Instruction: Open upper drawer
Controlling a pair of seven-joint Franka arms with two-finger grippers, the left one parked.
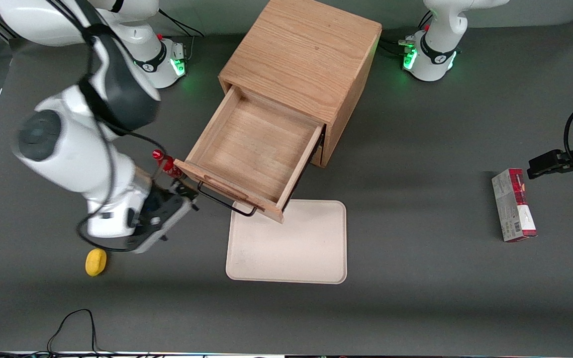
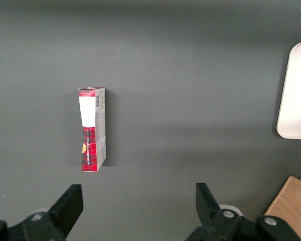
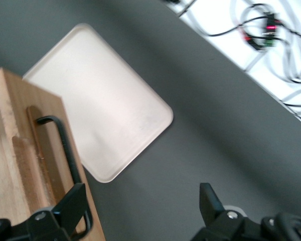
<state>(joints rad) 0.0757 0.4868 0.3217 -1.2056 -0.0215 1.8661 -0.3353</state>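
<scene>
One cabinet of light oak stands on the dark grey tabletop, with one upper drawer pulled well out toward the front camera, its bare wooden interior showing and nothing in it. One thin black wire handle runs along the drawer's front panel. One cream tray lies flat, nearer the camera than the cabinet, and the drawer's front overhangs its edge. One yellow object, one small red item beside the drawer's corner, one red-and-white carton toward the parked arm's end. The claw sits at the handle's end, fingers spread wide apart and gripping nothing; one finger lies just beside the bar.
</scene>
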